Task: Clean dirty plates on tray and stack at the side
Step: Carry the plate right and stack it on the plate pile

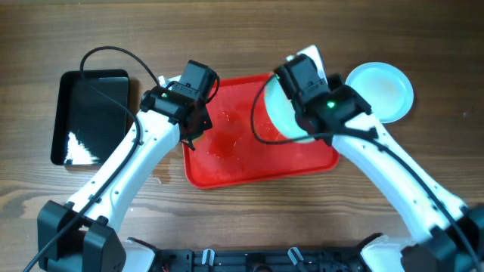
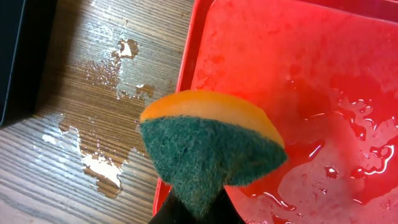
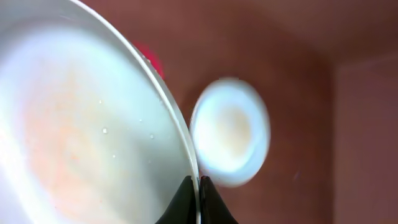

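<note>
The red tray (image 1: 227, 166) lies mid-table, wet inside (image 2: 323, 93). My left gripper (image 1: 194, 128) hovers over the tray's left edge, shut on a green-and-orange sponge (image 2: 211, 146). At the tray's right end my right gripper (image 1: 296, 113) is shut on the rim of a pale plate (image 1: 280, 113), lifted and tilted. This plate (image 3: 81, 137) fills the left of the right wrist view, with a faint orange film and droplets, its rim pinched in my right gripper (image 3: 198, 182). A second plate (image 1: 382, 89) rests on the table to the right of the tray, blurred (image 3: 231, 130) beyond the held one.
A glossy black tray (image 1: 91, 117) sits at the far left. Puddles of water (image 2: 102, 168) lie on the wood just left of the red tray. Black cables loop over both arms.
</note>
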Action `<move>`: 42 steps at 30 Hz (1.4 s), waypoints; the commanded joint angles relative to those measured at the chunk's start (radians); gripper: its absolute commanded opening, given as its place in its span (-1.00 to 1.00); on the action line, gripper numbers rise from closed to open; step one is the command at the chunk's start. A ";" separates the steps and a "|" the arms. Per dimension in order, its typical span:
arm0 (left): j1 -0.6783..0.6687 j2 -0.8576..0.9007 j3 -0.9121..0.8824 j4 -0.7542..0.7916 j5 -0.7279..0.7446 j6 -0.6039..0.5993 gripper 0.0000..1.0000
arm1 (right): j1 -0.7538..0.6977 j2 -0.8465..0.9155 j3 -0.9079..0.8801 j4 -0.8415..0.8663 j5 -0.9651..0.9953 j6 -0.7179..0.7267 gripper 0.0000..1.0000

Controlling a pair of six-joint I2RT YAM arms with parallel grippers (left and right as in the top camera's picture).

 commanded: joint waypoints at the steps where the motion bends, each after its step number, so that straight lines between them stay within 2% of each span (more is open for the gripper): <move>1: 0.003 0.004 -0.006 0.000 0.009 -0.013 -0.92 | -0.035 0.007 -0.003 0.005 -0.082 0.095 -0.92; 5: 0.003 0.004 -0.006 0.000 0.009 -0.013 -0.92 | -0.102 -0.069 0.084 0.043 -0.089 0.093 -0.92; 7: 0.003 0.004 -0.006 0.000 0.009 -0.013 -0.92 | -0.210 -0.130 0.142 0.076 -0.180 0.092 -0.91; 12: 0.003 0.004 -0.006 0.003 0.009 -0.013 -0.92 | -0.491 -0.169 0.145 0.092 -0.484 0.092 -0.91; 17: 0.003 0.004 -0.006 0.004 0.009 -0.014 -0.92 | -0.791 -0.079 0.069 0.129 -0.733 0.094 -0.91; 22: 0.002 0.004 -0.006 0.011 0.017 -0.014 -0.92 | -0.945 0.104 0.050 0.165 -0.934 0.097 -0.91; 31: 0.003 0.004 -0.006 0.015 0.039 -0.013 -0.92 | -0.998 0.358 0.050 0.281 -0.939 0.150 -0.91; 35: 0.003 0.004 -0.006 0.016 0.039 -0.013 -0.92 | -0.999 0.372 0.050 0.322 -0.924 0.150 -0.91; 42: 0.003 0.004 -0.006 0.030 0.039 -0.014 -0.92 | -0.999 0.372 0.050 0.318 -0.710 0.205 -0.91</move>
